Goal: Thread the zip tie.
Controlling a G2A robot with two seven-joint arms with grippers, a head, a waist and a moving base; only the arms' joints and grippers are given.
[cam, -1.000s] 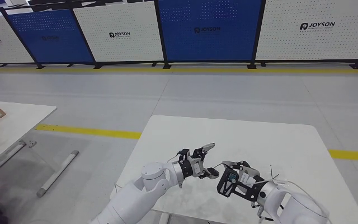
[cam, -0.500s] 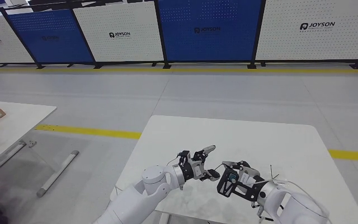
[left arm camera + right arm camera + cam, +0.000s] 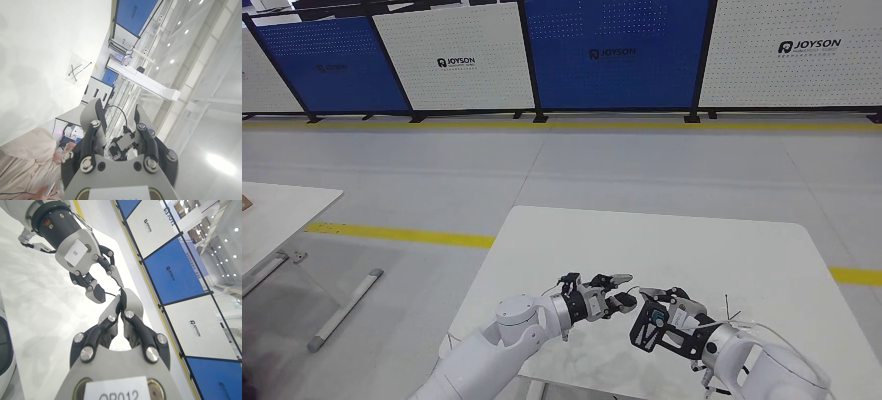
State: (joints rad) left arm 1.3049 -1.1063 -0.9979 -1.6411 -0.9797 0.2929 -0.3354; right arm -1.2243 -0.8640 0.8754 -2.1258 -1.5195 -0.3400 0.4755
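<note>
My right gripper [image 3: 121, 296] is shut on a thin black zip tie [image 3: 110, 294], whose free end sticks out sideways from the fingertips. My left gripper [image 3: 110, 288] is open right in front of it, with the tie's end lying between its two fingers beside the lower black pad [image 3: 99, 293]. The upper left finger's tip is close to or touching the right fingertips. In the left wrist view the open left gripper [image 3: 118, 115] frames a curved stretch of the zip tie [image 3: 123, 114]. From above, both grippers [image 3: 620, 295] [image 3: 644, 312] meet over the table's middle.
A clear bag of spare black zip ties [image 3: 77, 72] [image 3: 729, 308] lies on the white table [image 3: 692, 250], to the right of the right arm. Beyond the table are grey floor, yellow lines and blue and white panels.
The left gripper has closed about halfway around the tie's free end. The right arm has held still.
</note>
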